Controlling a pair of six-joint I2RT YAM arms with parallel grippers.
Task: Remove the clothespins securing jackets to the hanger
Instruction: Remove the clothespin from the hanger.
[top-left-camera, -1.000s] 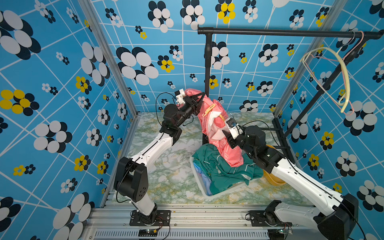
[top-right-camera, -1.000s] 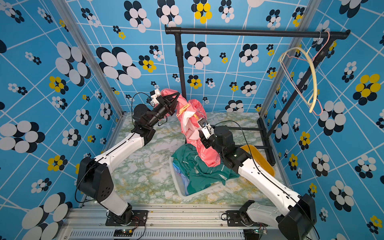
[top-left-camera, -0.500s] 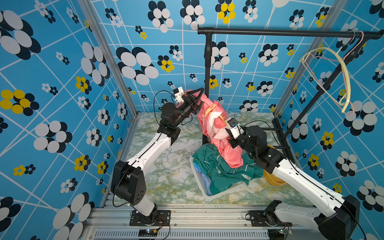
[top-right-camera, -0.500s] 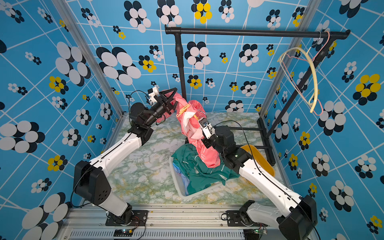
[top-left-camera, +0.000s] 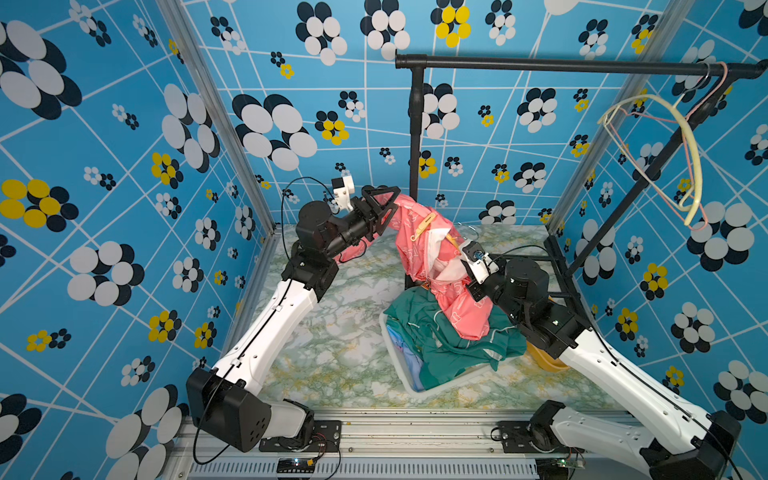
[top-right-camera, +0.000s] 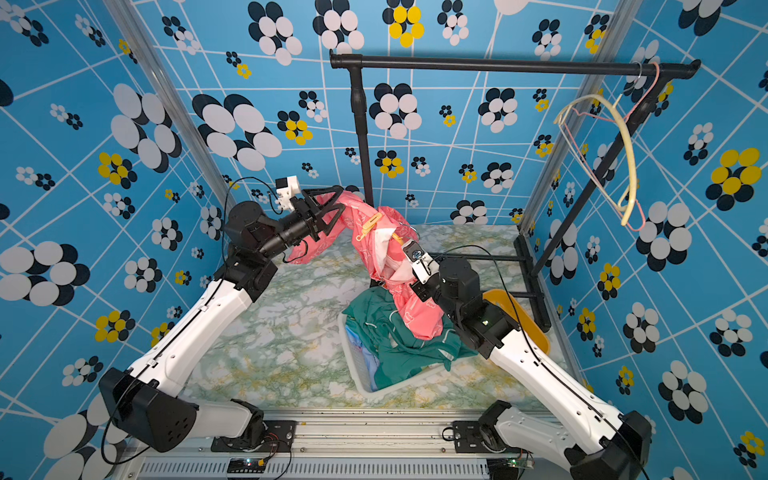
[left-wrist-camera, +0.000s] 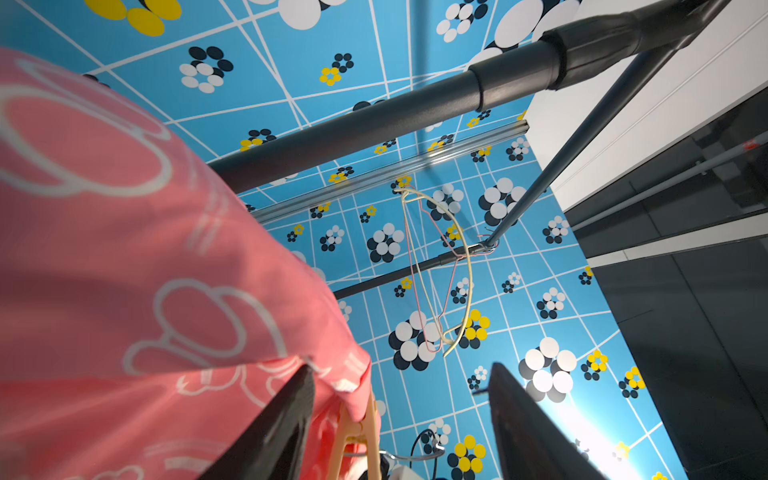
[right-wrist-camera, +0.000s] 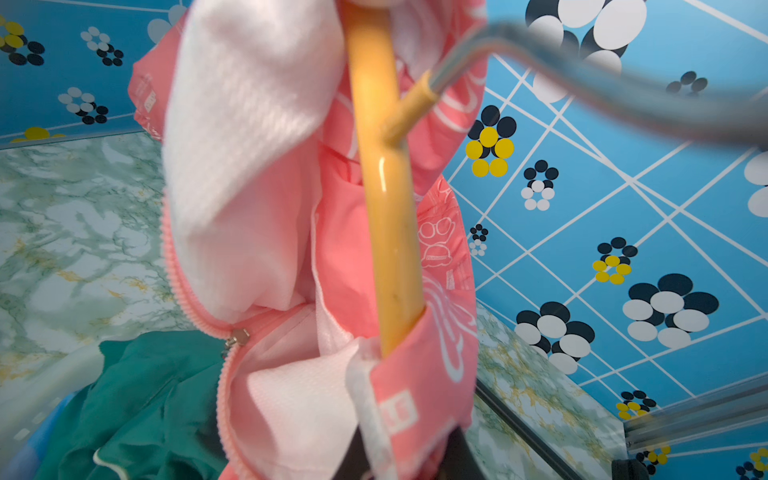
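- Left gripper (top-left-camera: 392, 203): raised at the top shoulder of the pink jacket (top-left-camera: 419, 253), jaws wide apart, nothing pinched.
- Left wrist view: two dark fingers (left-wrist-camera: 286, 428) well apart, pink cloth lapping over one of them.
- Tan clothespin (top-left-camera: 422, 226): clipped on the pink jacket near the collar, just beyond the left gripper's tips. Same tan clothespin (left-wrist-camera: 360, 432) visible between the fingers in the left wrist view; contact with either finger not discernible.
- Right gripper (right-wrist-camera: 405, 461): clamped on a white-edged fold of the pink jacket, cloth nipped between its dark fingers in the right wrist view; visible at the garment in both top views.
- Yellow hanger (right-wrist-camera: 386, 216): inside the pink jacket, metal hook sticking out to one side in the air, well apart from the black rail (top-left-camera: 561, 64). Lower end buried under cloth just above the right gripper.
- Pink jacket: strung up between the two arms above the marble table (top-left-camera: 324, 332), zip open, white lining showing, bottom end draped on the teal jacket (top-left-camera: 449, 345).
- Teal jacket: heaped in the white basket (top-left-camera: 401, 376), spilling over its rim.
- Yellow tub (top-right-camera: 521, 318): just beside the basket, partly behind the right arm.
- Two bare hangers (top-left-camera: 695, 158): on the black rail at the end on the right arm's side, well apart from the jackets.
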